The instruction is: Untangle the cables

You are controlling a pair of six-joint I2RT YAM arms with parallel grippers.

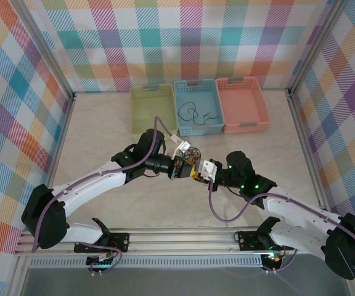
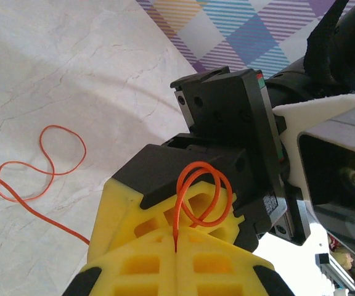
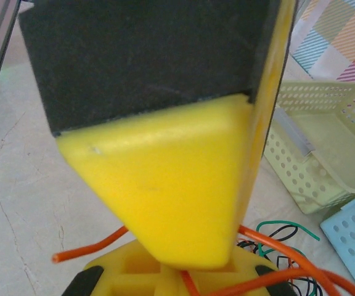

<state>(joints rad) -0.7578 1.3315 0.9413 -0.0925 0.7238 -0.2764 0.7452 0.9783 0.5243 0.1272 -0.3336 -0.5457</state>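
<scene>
now | left claw (image 2: 175,250): clamped tight on an orange loop of the cables (image 2: 177,209) | right claw (image 3: 177,280): clamped on orange strands | cables: bunched on the table beyond both claws

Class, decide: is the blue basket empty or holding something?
Holding something: a thin black cable lies looped inside the blue basket.

You look down from behind the arms (image 1: 97,185), baskets (image 1: 242,105) at twelve o'clock; each wrist camera sits tight on its fingers (image 2: 159,259) — both catch the orange cable (image 2: 203,191).
</scene>
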